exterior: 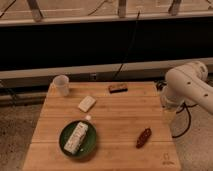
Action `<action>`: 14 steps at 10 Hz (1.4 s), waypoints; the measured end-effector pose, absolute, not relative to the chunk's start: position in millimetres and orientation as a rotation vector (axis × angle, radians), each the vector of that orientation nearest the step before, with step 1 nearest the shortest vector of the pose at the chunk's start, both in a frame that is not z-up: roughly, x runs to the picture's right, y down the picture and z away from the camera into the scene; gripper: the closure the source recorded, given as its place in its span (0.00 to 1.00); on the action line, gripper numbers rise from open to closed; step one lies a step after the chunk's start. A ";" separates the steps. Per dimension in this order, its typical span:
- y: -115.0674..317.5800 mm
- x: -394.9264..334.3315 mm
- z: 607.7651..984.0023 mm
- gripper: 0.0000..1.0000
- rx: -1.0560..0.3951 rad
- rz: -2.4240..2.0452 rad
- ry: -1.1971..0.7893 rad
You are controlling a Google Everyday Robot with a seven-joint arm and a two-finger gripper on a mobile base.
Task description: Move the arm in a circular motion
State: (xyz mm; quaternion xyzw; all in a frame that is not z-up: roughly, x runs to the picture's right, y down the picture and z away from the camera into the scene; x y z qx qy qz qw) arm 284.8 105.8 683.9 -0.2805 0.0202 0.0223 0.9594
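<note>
The large glossy white arm stands at the right edge of the camera view, beside the right side of the wooden table. Its rounded joint hangs over the table's right edge. The gripper is out of view; only the thick arm segments show.
On the table: a clear plastic cup at the back left, a pale sponge-like block, a dark bar at the back, a green plate holding a white packet, and a reddish-brown item at the front right. Black cables hang behind.
</note>
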 end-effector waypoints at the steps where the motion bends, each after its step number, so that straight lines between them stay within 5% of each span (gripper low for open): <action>1: 106.1 284.5 684.0 0.20 -0.569 0.045 0.041; 14: 85.8 146.8 687.3 0.20 -0.549 -0.088 0.018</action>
